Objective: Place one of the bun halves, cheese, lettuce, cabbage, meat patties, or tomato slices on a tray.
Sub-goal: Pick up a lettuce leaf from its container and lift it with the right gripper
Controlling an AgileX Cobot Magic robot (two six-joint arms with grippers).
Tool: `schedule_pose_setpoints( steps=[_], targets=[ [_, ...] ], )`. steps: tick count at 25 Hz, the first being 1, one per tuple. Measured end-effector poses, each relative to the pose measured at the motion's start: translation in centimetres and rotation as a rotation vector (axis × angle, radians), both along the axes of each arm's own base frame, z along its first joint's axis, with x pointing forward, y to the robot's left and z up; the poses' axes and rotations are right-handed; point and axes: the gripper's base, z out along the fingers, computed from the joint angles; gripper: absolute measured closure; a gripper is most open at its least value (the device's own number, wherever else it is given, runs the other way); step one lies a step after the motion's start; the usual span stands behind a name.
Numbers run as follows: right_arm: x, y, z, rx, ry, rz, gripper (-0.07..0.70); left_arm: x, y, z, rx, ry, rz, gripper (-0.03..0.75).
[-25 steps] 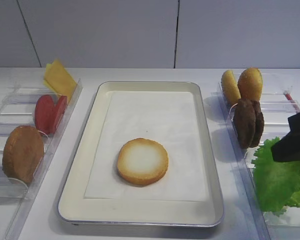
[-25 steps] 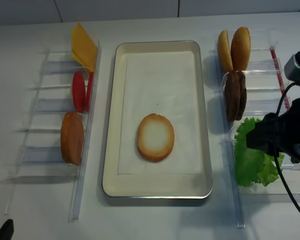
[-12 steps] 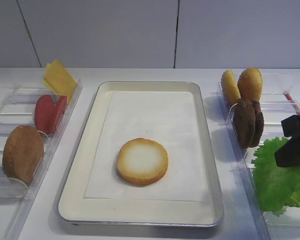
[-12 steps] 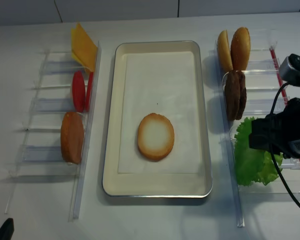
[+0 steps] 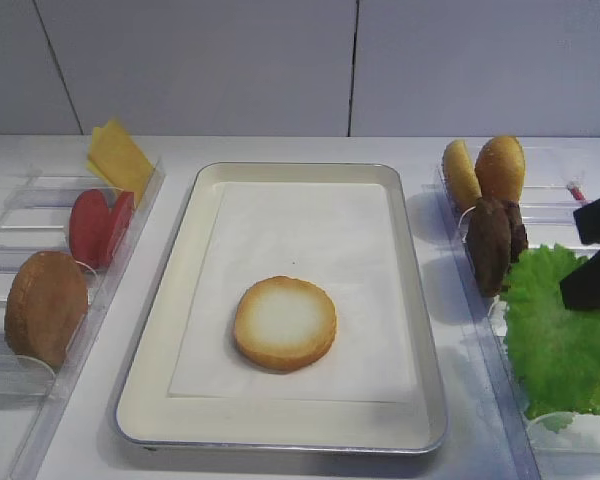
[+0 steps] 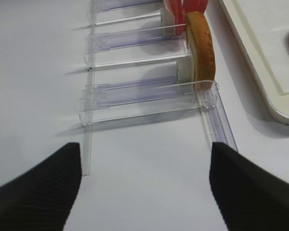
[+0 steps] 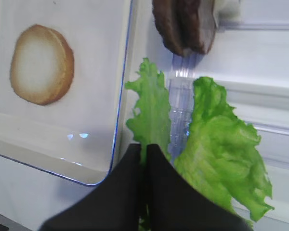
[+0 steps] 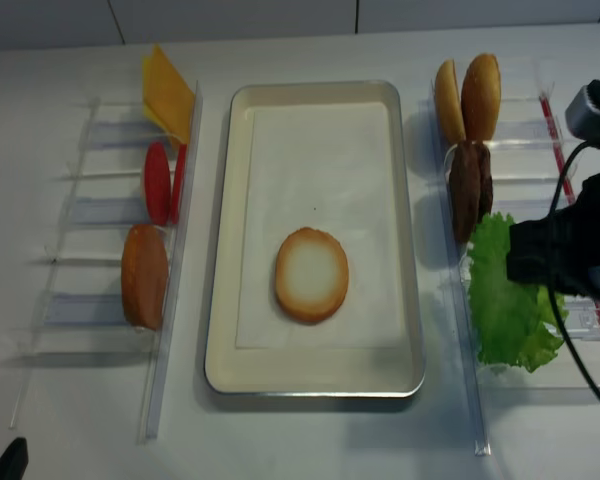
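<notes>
Right wrist shows the right end effector pinching the lettuce (visible from overhead).

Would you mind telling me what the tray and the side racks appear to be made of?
The tray looks like brushed metal: a silvery rim with a dull sheen, lined with white paper. The racks look like clear hard plastic: see-through walls with bright glossy edges.

The light was bright and even, with soft shadows beside the tray. The close wrist views looked fairly sharp.
</notes>
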Motion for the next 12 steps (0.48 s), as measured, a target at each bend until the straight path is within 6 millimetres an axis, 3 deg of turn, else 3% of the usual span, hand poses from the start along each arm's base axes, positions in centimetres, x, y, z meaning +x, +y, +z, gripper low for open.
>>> schedule_pose_setpoints(
  steps=[7, 12],
  targets=[
    [-1.4, 0.7, 5.7, 0.067, -0.152, 0.023, 0.579, 0.0, 0.0, 0.0, 0.0, 0.0, 0.0, 0.185],
    [-1.5, 1.1, 8.6, 0.127, -0.234, 0.033, 0.579, 0.0, 0.0, 0.0, 0.0, 0.0, 0.0, 0.185]
  ],
)
